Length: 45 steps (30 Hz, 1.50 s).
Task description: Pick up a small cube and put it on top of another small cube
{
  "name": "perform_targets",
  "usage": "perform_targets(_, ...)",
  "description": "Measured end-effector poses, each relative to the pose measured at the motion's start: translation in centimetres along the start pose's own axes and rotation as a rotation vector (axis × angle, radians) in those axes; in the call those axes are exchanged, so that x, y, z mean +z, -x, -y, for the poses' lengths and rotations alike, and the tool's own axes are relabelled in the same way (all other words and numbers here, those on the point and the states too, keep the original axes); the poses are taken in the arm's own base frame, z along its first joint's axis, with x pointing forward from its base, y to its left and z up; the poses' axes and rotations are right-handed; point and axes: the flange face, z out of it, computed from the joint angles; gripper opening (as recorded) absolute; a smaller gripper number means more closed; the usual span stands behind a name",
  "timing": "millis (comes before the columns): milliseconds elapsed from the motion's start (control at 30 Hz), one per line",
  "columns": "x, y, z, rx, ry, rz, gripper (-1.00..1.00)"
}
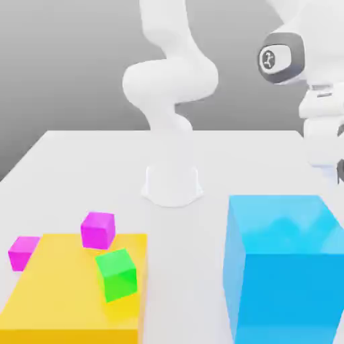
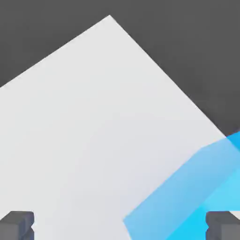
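Arm (image 1: 171, 80) rises from its round white base (image 1: 173, 183) at the middle of the white tabletop (image 1: 87, 168), loops upward and leaves the frame. The hand (image 1: 321, 134) reappears at the exterior view's right edge, held above the tabletop and behind the large sky-blue block (image 1: 285, 269). In the hand view the fingers (image 2: 16, 226) sit at opposite corners of the picture, spread fully apart with nothing between them. Below them lie bare tabletop and one corner of the sky-blue block. That block stands at the front on the exterior view's right and is far bigger than any cube. On the exterior view's left a flat yellow slab (image 1: 74, 289) lies on the tabletop, reaching to the near edge of the picture. Small cubes noted: the upper magenta cube (image 1: 98, 230) rests on the slab's far edge, slightly turned. The green cube (image 1: 117, 274), same size, sits on the slab near its right side, visibly tilted, close to the upper magenta cube, though I cannot tell whether they touch. The low magenta cube (image 1: 24, 252) stands on the tabletop just beside the slab's far left corner. All three small cubes are well apart from the hand, and none is stacked on another.
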Motion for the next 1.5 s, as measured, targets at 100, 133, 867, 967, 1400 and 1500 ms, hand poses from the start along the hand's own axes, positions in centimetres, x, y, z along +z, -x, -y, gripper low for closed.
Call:
perform_targets(100,3.6,4.4,1.6,-0.12,0.028,0.061,0.0)
perform_targets(133,4.9,5.6,1.2,-0.141,0.042,0.084,0.0)
perform_targets(867,14.4,9.6,-5.2,-0.096,0.102,0.184,-1.0)
perform_targets(967,12.1,9.1,-4.9,-0.096,0.103,0.183,-1.0)
perform_targets(1400,5.1,6.9,-7.6,-0.129,-0.052,0.415,-1.0)
perform_targets(1500,3.5,6.8,-8.1,-0.156,-0.163,0.483,-1.0)
